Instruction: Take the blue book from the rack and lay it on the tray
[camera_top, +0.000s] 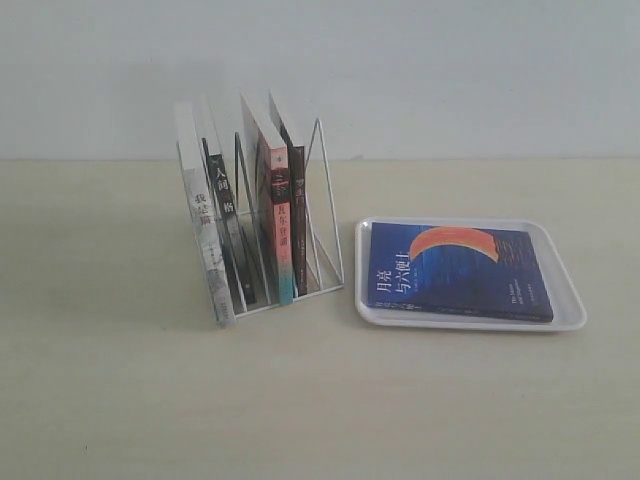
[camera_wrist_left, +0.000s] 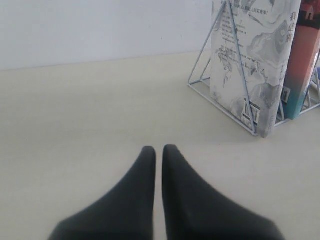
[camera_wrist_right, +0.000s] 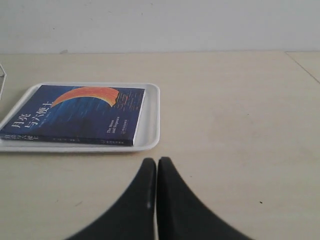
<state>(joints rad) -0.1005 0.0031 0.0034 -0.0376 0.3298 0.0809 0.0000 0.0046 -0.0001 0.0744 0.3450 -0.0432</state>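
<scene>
I'm looking at a pale wooden table (camera_top: 120, 400) that fills most of my exterior view, with a plain light wall behind it. Left of centre stands the rack (camera_top: 331, 205), its white wire dividers upright. To its right, just beside it but not touching, the tray (camera_top: 568, 300) lies flat on the table.

The blue book (camera_top: 460, 272) lies cover-up inside the tray and takes up most of the floor, leaving a strip of white bare along the right side. My right wrist camera shows the same: the book (camera_wrist_right: 80, 112) flat in the tray (camera_wrist_right: 150, 120), its orange crescent on top.

Four books stand in the rack, all about upright. A grey-and-white marbled book (camera_top: 205, 250) is at the left end, then a black-spined book (camera_top: 228, 220), then a book with a pink-to-teal spine (camera_top: 283, 240) with a dark-spined book (camera_top: 298, 215) right against it.

My left gripper (camera_wrist_left: 159, 150) is over bare table near the rack's left end, tips drawn together with only a sliver between them and nothing held. My right gripper (camera_wrist_right: 156, 162) is over bare table to the right of the tray, fingers pressed together and empty.
</scene>
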